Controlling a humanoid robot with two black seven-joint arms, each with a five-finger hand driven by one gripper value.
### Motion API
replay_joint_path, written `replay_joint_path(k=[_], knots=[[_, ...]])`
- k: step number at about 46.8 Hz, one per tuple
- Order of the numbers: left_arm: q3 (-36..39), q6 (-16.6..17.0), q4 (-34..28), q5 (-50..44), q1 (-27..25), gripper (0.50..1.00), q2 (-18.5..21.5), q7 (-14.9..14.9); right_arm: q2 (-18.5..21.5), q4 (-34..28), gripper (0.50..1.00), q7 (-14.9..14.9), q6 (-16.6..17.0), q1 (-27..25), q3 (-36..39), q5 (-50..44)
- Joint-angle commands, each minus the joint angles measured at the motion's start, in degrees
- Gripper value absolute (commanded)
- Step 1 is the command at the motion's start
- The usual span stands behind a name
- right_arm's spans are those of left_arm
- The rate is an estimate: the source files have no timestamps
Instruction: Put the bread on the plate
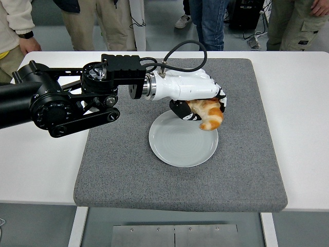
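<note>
Curved, glossy bread (209,114) in left hand (198,98) above round plate (177,146).

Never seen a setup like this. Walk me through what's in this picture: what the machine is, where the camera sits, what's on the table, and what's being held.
The camera sits high on the robot's own side, looking forward and down over a white table. The black jointed thing coming in from the left is the robot's left arm, ending in a white five-fingered left hand. That hand is closed around a croissant-shaped piece of bread, held just over the far edge of a pale round plate. The plate rests on a grey mat that covers the table's middle. No right arm shows. The legs along the top belong to people standing behind the table.
</note>
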Motion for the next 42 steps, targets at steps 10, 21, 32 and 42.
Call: replay_joint_path(k=[10, 21, 32, 42], knots=[[-0.09, 1.15, 2.5, 4.38, 6.14, 0.5, -1.75, -0.09, 0.0, -0.08, 1.0, 0.0, 0.0, 0.0, 0.0, 0.0], [-0.09, 2.38, 5.83, 5.35, 8.16, 0.5, -3.06, -0.52, 0.0, 0.01, 1.0, 0.0, 0.0, 0.0, 0.0, 0.0], [-0.09, 2.9, 7.42, 5.44, 9.83, 0.5, -3.77, -0.88, 0.0, 0.01, 1.0, 0.0, 0.0, 0.0, 0.0, 0.0], [0.0, 3.17, 8.56, 5.88, 11.06, 0.5, -4.65, -0.96, 0.0, -0.08, 1.0, 0.0, 0.0, 0.0, 0.0, 0.0]])
